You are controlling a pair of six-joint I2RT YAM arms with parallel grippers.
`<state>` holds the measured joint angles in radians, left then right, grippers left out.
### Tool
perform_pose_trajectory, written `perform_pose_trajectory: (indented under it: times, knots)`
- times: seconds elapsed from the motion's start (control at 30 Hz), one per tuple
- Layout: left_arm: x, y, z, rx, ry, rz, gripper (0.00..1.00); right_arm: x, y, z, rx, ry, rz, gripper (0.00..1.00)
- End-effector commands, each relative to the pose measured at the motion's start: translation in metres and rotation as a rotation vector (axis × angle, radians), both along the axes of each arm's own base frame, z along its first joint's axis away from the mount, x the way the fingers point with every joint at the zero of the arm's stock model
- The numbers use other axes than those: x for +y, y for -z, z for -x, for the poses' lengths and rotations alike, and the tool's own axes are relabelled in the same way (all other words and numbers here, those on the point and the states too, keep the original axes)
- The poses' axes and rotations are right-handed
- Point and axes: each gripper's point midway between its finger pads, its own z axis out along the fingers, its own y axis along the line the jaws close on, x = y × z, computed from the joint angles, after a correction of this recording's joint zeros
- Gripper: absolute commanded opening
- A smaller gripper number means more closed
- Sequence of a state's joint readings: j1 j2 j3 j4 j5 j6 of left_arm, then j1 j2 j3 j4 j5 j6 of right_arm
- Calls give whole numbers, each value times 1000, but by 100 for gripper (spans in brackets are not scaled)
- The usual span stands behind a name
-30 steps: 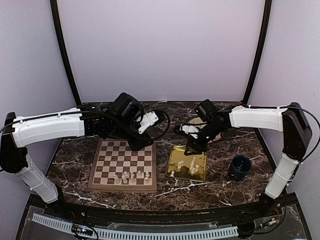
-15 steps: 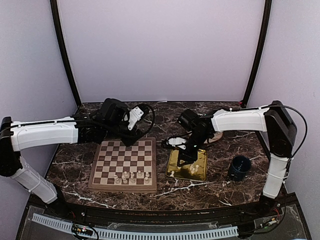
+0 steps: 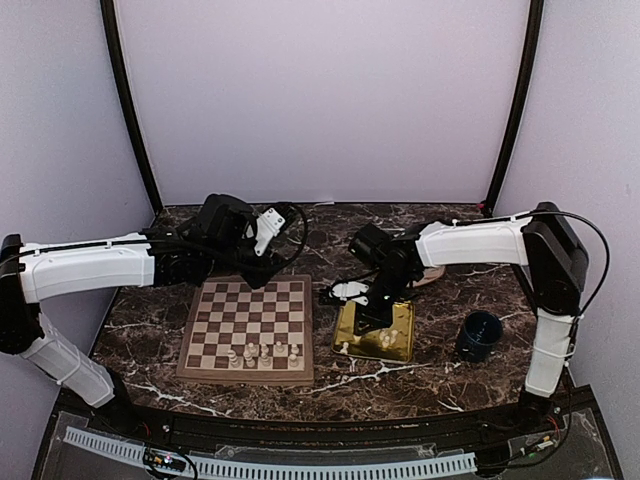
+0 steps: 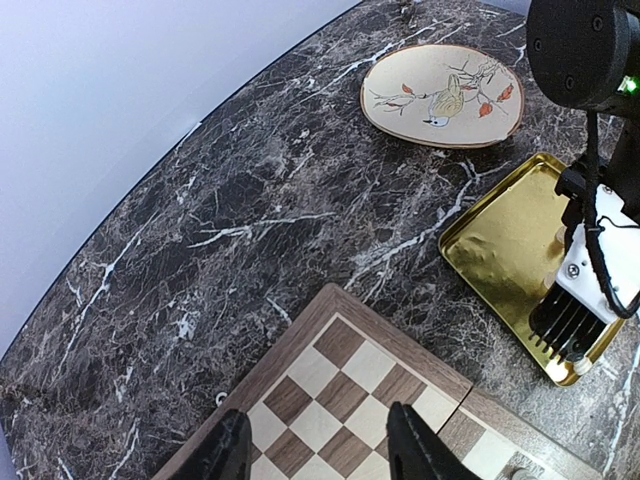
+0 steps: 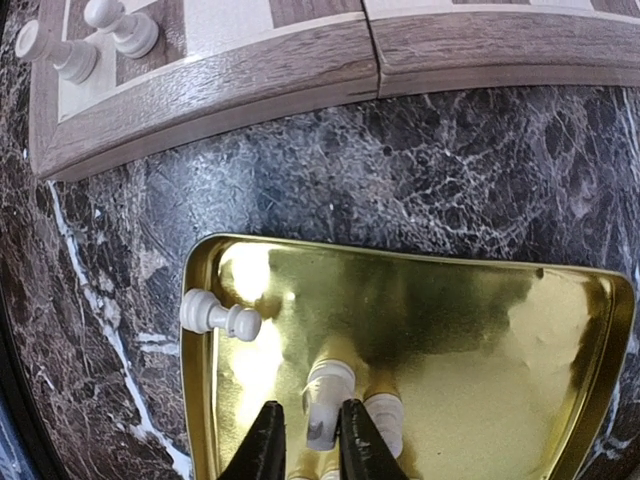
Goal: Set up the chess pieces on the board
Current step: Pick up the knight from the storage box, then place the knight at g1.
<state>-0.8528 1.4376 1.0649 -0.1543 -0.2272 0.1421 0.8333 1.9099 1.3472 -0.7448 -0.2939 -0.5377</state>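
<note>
The wooden chessboard (image 3: pixel 245 325) lies left of centre, with several cream pieces (image 3: pixel 264 352) in its near rows. More pieces (image 3: pixel 383 338) lie in the gold tray (image 3: pixel 398 345). My right gripper (image 3: pixel 366 312) hangs low over the tray. In the right wrist view its narrowly open fingers (image 5: pixel 265 445) straddle one cream piece (image 5: pixel 325 400), with a small gap on the left side. Another piece (image 5: pixel 385 420) lies beside it, and a pawn (image 5: pixel 218 314) lies against the tray's wall (image 5: pixel 195 400). My left gripper (image 4: pixel 320 455) is open and empty above the board's far corner (image 4: pixel 340 345).
A blue cup (image 3: pixel 479 335) stands right of the tray. A bird-painted plate (image 4: pixel 440 95) sits behind the tray, partly hidden by my right arm in the top view. Several pieces (image 5: pixel 70 55) stand on the board's near edge. Dark marble table (image 3: pixel 150 310) surrounds everything.
My left arm has drawn back and left from the board's far right corner. My right gripper has moved left and lower over the tray, coming round a piece.
</note>
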Motion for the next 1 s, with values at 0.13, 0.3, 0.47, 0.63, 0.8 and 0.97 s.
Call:
perform_pose_trajectory:
  times: [0.13, 0.3, 0.47, 0.63, 0.8, 0.97]
  knots:
    - [9, -27, -2, -73, -27, 31, 49, 10, -4, 2, 12, -13, -11, 9]
    - [16, -35, -3, -111, -45, 22, 49, 13, -13, 5, 34, -23, -29, 4]
    - [20, -43, -3, -136, -55, 24, 49, 17, -33, 5, 70, -25, -84, 4]
    - [31, -53, -7, -167, -94, 36, 50, 36, -64, 4, 71, -46, -156, 4]
    - [51, -68, -16, -184, -168, 99, 54, 61, -88, 3, 5, -79, -170, 4]
    - [71, -74, -30, -133, -239, 190, 56, 91, -98, 12, -66, -133, -147, 4]
